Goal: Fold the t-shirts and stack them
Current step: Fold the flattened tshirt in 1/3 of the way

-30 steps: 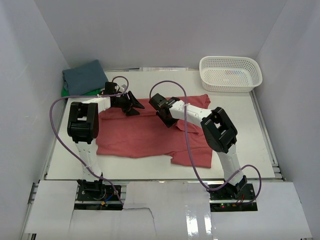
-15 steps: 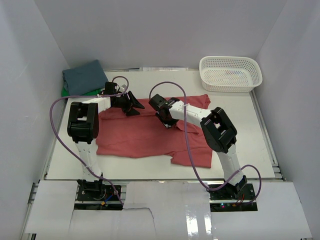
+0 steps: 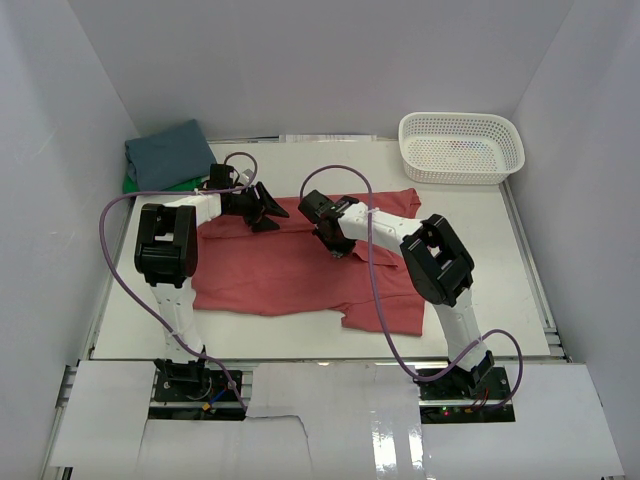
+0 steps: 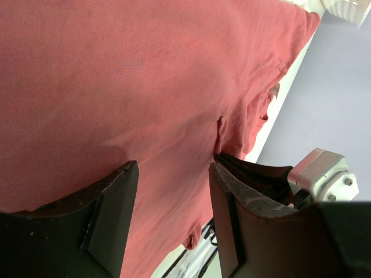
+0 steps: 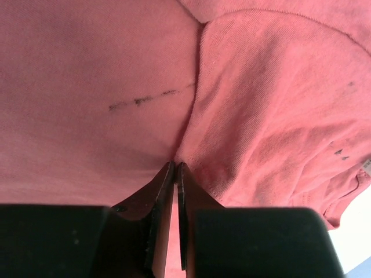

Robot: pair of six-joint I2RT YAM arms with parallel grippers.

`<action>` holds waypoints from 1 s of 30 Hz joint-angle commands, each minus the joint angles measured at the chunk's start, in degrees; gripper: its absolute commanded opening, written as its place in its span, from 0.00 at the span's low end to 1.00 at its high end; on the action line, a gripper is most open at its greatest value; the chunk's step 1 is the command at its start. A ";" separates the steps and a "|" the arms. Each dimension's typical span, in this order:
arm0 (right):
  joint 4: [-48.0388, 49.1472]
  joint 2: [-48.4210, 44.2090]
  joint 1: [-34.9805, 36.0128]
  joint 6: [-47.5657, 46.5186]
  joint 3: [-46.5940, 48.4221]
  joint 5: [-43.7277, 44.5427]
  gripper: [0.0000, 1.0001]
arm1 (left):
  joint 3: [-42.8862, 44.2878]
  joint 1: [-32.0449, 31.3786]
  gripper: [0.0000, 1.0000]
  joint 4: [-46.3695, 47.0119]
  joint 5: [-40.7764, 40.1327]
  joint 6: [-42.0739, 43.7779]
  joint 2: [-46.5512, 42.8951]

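The table (image 3: 500,300) fills the middle of the overhead view, shut in by white walls (image 3: 330,60) at the left, the top and the right. Bare surface lies open at the right, below the basket, and in a narrower strip down the left. There are three shirts, one basket and two arms. The red shirt (image 3: 270,270) lies at the centre with its upper side folded over onto itself, its long axis running left to right, with a sleeve sticking out at its lower right; its lower edge sits near the table's lower edge. The white mesh basket (image 3: 460,165) stands at the upper right, apart from the cloth. The blue shirt (image 3: 168,152) lies folded in the upper left corner on top of the green shirt (image 3: 130,184), which shows only as a sliver. The left gripper (image 4: 173,167) hangs over the red shirt's upper edge with its fingers apart, nothing between them. The right gripper (image 5: 175,165) has its fingers pressed together on a raised crease of the red shirt.
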 commanded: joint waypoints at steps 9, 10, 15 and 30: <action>-2.08 -1.32 0.08 3.17 4.59 -12.16 0.08 | 1.54 0.22 0.62 0.12 1.54 0.95 -3.66; -2.08 -1.32 0.17 3.26 4.68 -12.87 0.08 | 1.46 0.22 0.62 0.12 1.54 1.04 -3.58; -2.17 -1.41 0.08 3.79 4.77 -15.43 0.08 | 1.54 0.22 0.62 0.12 1.63 1.04 -3.66; -2.26 -3.51 -4.13 7.21 4.94 -23.78 0.41 | 1.72 0.31 0.62 -1.19 1.72 2.09 -4.89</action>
